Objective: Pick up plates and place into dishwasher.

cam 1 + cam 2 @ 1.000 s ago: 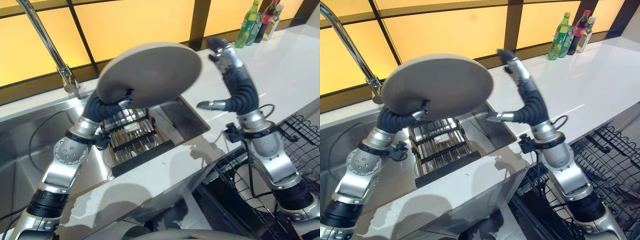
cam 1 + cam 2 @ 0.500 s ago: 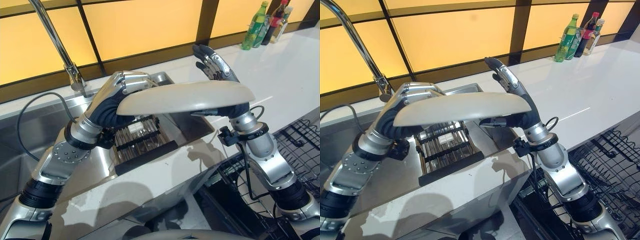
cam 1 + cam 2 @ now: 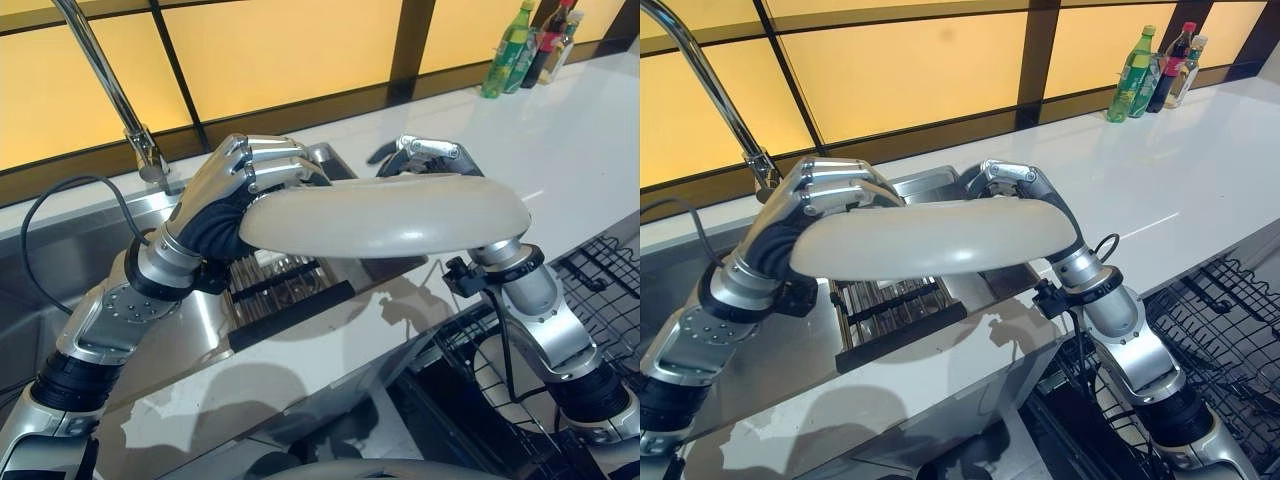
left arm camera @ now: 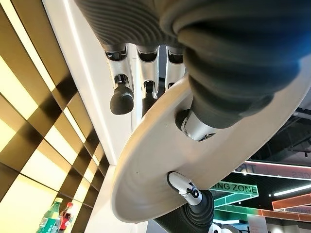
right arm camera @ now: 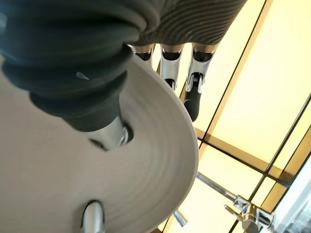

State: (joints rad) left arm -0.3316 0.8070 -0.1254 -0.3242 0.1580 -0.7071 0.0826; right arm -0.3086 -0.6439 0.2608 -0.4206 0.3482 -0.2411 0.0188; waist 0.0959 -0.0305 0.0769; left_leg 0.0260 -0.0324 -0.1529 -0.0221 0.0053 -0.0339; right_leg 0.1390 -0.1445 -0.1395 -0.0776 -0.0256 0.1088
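The white counter (image 3: pixel 590 130) runs along the amber-panelled wall, with a steel sink (image 3: pixel 60 260) set into its near-left part and a curved faucet (image 3: pixel 110 85) rising at the sink's back edge. A black wire dishwasher rack (image 3: pixel 1220 300) stands pulled out below the counter's front edge, on the right. A large beige plate (image 3: pixel 385 212) is held steeply tilted in the air over the sink's right end and the counter's front edge, well above both, gripped at opposite rims by both hands. A dark slatted drying rack (image 3: pixel 285 290) sits in the sink's right end, directly under the plate. The left hand (image 3: pixel 245 175) clamps the plate's left rim, its fingers curled over the top of the rim and its thumb pressed against the underside, as its wrist view shows (image 4: pixel 146 73). The right hand (image 3: pixel 430 155) takes the plate's far-right rim in the same way, fingers hooked over the upper face and thumb against the lower face, seen from its own wrist view (image 5: pixel 170 63). Three bottles (image 3: pixel 535 45), one green and the others darker, stand together at the counter's far right corner against the wall.
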